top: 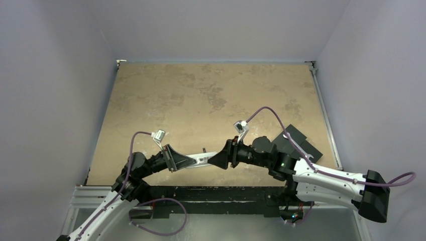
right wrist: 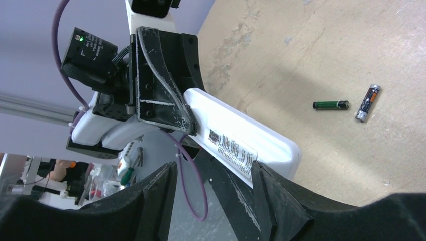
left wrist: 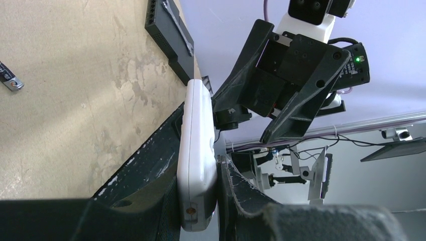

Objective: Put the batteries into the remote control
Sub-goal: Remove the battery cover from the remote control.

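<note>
Top external view puts the remote control (top: 200,159) in the air between the two arms, low over the near part of the table (top: 201,90), just beyond the black frame rail (top: 211,193). The left gripper (top: 177,159) is clamped on one end of it; the left wrist view shows both fingers pressed flat against it. The right gripper (right wrist: 213,173) stands spread at the other end with nothing in its hold, its tips close to the labelled back. Whether they touch I cannot tell. The step looks like working at that back to open the compartment, so the left should grip firmly while the right pushes lengthwise and lightly, without twisting the remote out of the clamp. Both batteries (right wrist: 330,105) lie loose on the table just beyond, near each other but apart. Room is tight toward the rail, where a dropped part could be lost. Working farther out over the tabletop, left of the black box (top: 299,143), seems wiser.
</note>
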